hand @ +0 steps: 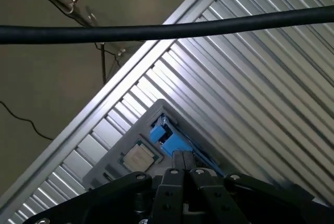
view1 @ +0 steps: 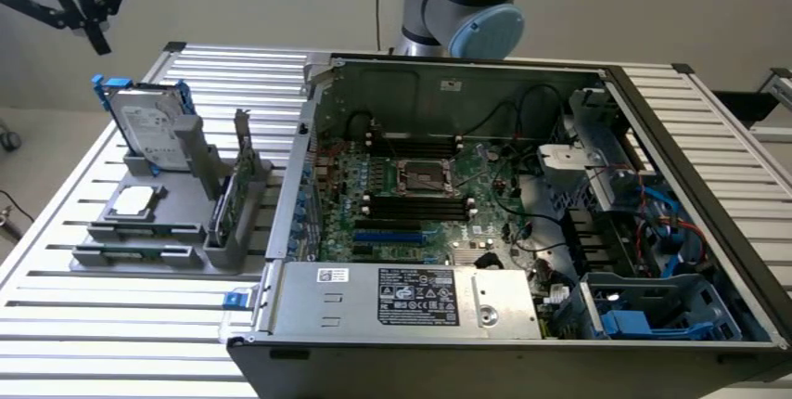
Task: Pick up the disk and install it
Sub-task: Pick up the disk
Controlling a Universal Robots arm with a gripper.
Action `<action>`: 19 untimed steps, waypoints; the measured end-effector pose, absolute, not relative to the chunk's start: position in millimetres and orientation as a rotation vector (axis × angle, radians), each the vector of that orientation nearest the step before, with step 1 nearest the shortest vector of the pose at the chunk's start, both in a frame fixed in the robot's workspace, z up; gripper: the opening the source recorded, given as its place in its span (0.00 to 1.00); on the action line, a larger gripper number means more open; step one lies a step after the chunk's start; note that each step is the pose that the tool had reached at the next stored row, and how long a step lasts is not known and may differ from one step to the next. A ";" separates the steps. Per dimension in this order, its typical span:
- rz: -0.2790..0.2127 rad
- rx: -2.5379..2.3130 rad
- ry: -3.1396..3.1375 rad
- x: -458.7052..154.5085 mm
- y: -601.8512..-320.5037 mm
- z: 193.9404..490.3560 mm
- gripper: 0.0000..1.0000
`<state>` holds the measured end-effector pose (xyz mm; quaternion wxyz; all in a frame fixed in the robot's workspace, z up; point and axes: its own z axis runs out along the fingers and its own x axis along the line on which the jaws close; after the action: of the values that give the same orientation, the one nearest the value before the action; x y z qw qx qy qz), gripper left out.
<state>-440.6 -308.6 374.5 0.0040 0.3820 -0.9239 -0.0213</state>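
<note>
Disk (view1: 146, 128) is not picked up. It stands on edge in the grey slotted rack (view1: 185, 153) on the exterior view's left. It's a flat silver-grey metal slab with the white printed label facing out, and the blue plastic carrier (hand: 167, 135) frames it.

In the same rack, just beside it:
- A small square silver CPU chip (view1: 134, 200) lies flat in front of the disk.
- A thin green-edged circuit card (view1: 226, 197) stands on edge at the rack's other side.

Tool (view1: 89, 30) is black and hangs high above the rack, well apart from the disk. Its fingers (hand: 177, 164) are pressed together and hold nothing. A black cable (hand: 167, 28) runs across the wrist view.

Counter (view1: 74, 325) is ribbed aluminium with long parallel slats. The rack and an open computer case (view1: 310, 139) sit side by side on it.

Inside the case:
- A green motherboard (view1: 421, 186), with its socket bare.
- A boxy silver power supply (view1: 402, 297) with labels along the near edge.
- A blue plastic bay (view1: 625, 320) in the near corner on the exterior view's right.

Grey-and-blue arm base (view1: 465, 5) stands behind the case.
</note>
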 end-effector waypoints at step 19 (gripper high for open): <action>-0.063 1.672 -2.641 -440.7 -308.5 371.1 0.11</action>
<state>-440.7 -308.5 371.1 0.0076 0.5349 -0.8447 -0.0203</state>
